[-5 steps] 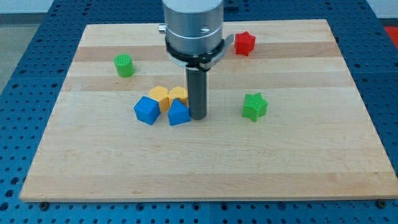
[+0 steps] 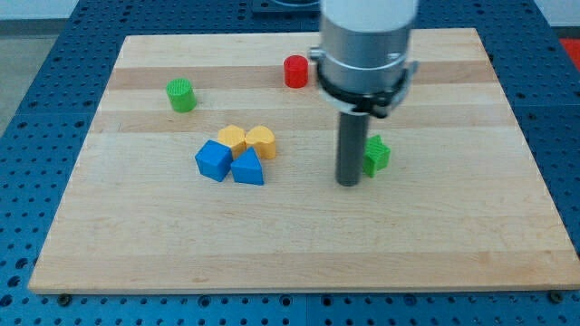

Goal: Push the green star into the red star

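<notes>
A: Standing just to the view's left of the green star (image 2: 376, 155), my tip (image 2: 349, 182) is low on the board and a little nearer the view's bottom than the block, close enough that I cannot tell whether they touch.

B: And the red star?

A: I cannot see it; the arm's body covers the upper right part of the board where it may lie. A red cylinder (image 2: 295, 71) shows near the view's top, to the left of the arm.

B: Is anything held?

A: No. There is no pincer here, only a plain rod, so nothing opens or closes and nothing is held.

B: How would you do the push well?

A: I judge the tip should get under the green star, on its bottom side, then press through its middle toward the view's top. A push from the left side would likely send it right, off course. Slow, centred contact should keep it from spinning away.

B: Other blocks?

A: A green cylinder (image 2: 181, 94) and the yellow and blue cluster (image 2: 236, 154) sit well apart, at the left.
</notes>
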